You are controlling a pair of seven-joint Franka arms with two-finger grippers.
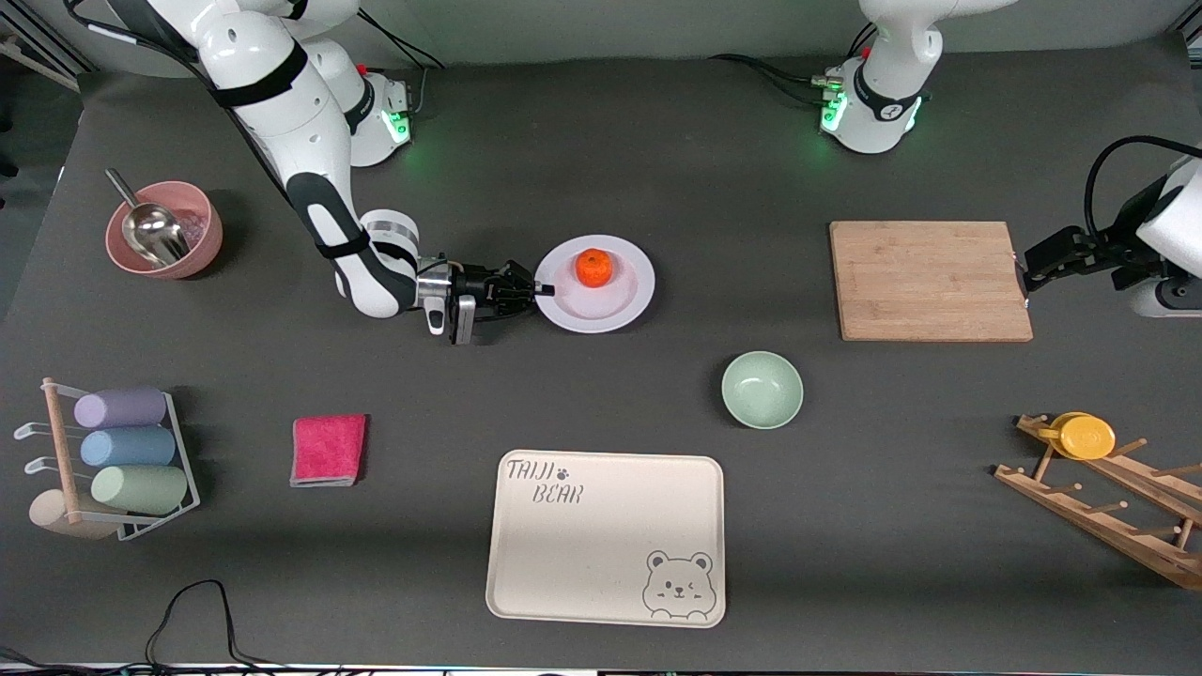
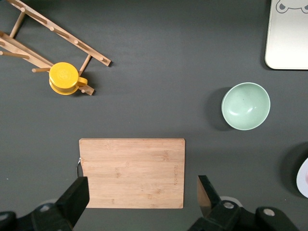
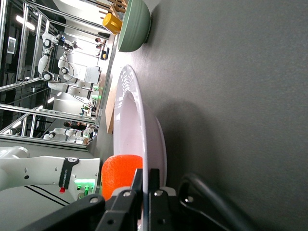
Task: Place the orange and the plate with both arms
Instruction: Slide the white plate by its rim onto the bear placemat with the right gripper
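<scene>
The orange [image 1: 593, 267] lies on the pale plate [image 1: 620, 300] in the middle of the table. My right gripper [image 1: 543, 290] lies low at the plate's edge toward the right arm's end and is shut on its rim. The right wrist view shows the two fingers [image 3: 138, 185] pinching the rim of the plate [image 3: 130, 125], with the orange [image 3: 120, 174] right beside them. My left gripper [image 1: 1022, 279] is open and empty over the edge of the wooden cutting board [image 1: 930, 280]; the left wrist view shows its fingers [image 2: 77, 197] spread wide over the board [image 2: 132, 172].
A mint-green bowl [image 1: 762, 389] and a cream bear-print tray [image 1: 607, 537] lie nearer the front camera than the plate. A wooden rack with a yellow cup [image 1: 1086, 436], a pink cloth [image 1: 328, 449], a cup rack [image 1: 113, 460] and a pink bowl with a scoop [image 1: 164, 230] stand around.
</scene>
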